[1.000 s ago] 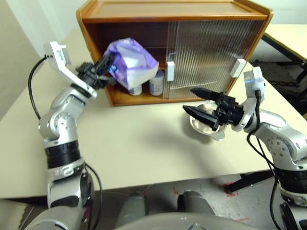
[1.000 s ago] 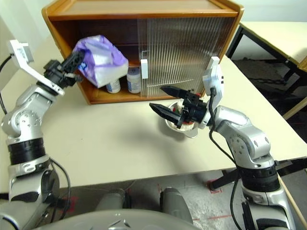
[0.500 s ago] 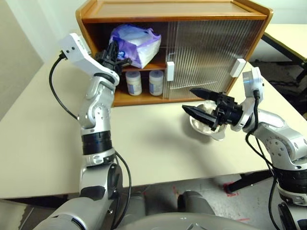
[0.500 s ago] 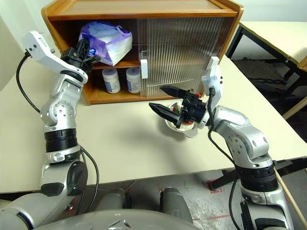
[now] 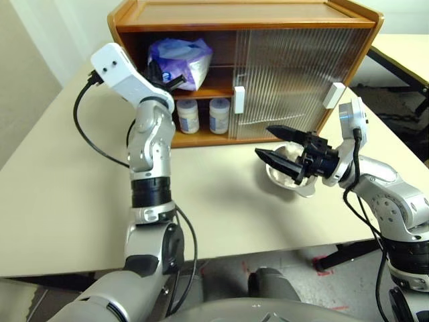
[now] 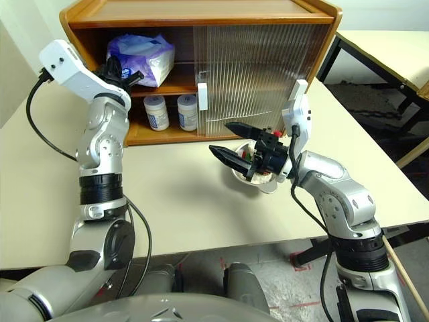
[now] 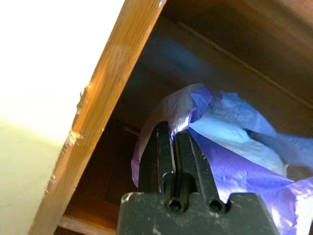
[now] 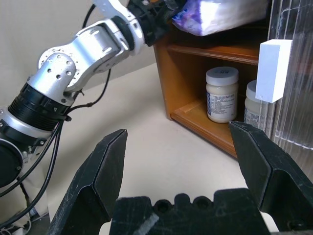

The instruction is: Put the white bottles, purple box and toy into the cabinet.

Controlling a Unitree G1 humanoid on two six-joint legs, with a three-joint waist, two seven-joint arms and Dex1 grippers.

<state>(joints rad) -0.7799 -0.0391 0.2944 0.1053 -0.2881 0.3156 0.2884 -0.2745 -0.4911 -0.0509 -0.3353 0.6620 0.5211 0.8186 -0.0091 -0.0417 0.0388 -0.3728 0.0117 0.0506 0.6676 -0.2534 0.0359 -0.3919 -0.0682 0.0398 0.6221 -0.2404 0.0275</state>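
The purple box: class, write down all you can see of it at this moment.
The purple box is a soft lilac pack with crinkly plastic and a paler white patch. It lies on the upper shelf of the cabinet, in the open left half, above two white bottles. The left gripper is shut on its near plastic edge, fingers pinched together.

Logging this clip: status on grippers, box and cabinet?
Left gripper shut on lilac crinkly tissue pack, on upper shelf of wooden cabinet. Right gripper open, empty, above steel bowl. Nothing in the way.
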